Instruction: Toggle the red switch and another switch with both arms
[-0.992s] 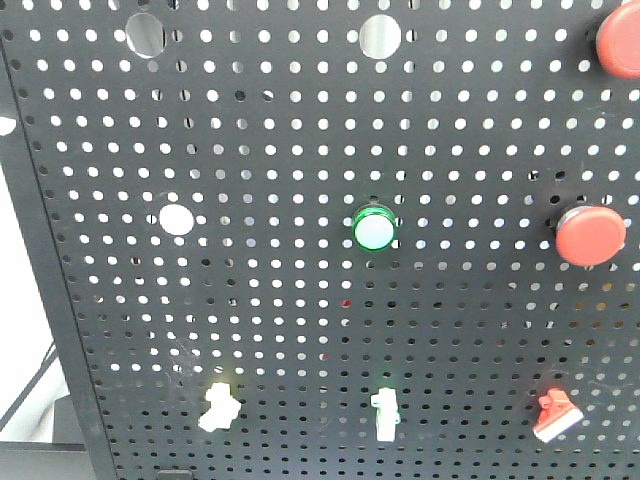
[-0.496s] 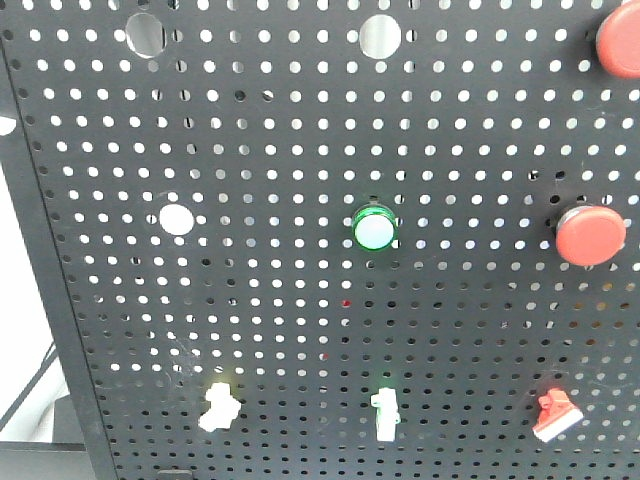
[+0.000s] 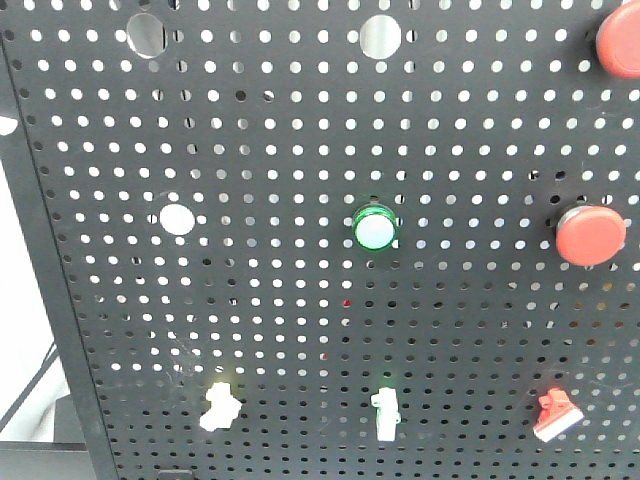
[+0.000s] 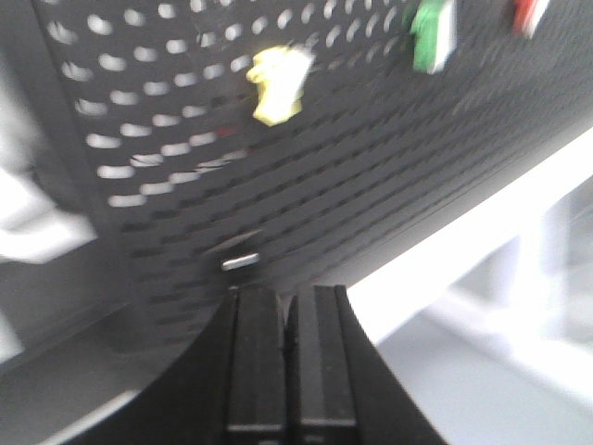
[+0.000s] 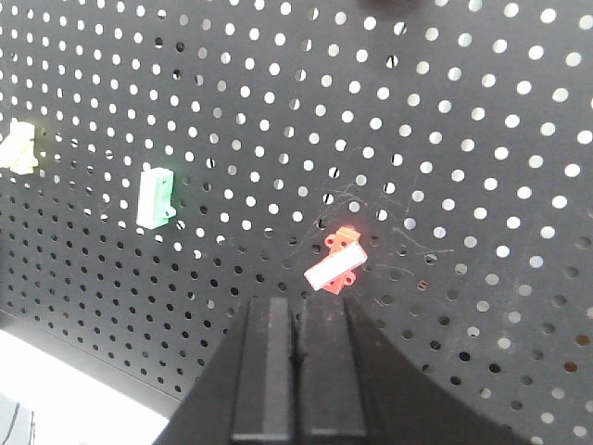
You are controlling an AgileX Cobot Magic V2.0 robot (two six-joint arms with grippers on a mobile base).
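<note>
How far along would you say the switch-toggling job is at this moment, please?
Nothing looks done yet. The shut left pincer sits below the small pale yellow toggle lever, and the shut right pincer just beneath the small red toggle lever, neither touching. Both toggles remain to do.

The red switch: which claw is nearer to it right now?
Right. The right claw, shut, sits just below the red switch, without touching it. The left claw, also shut, is below the pale yellow switch, with the red one far off.
</note>
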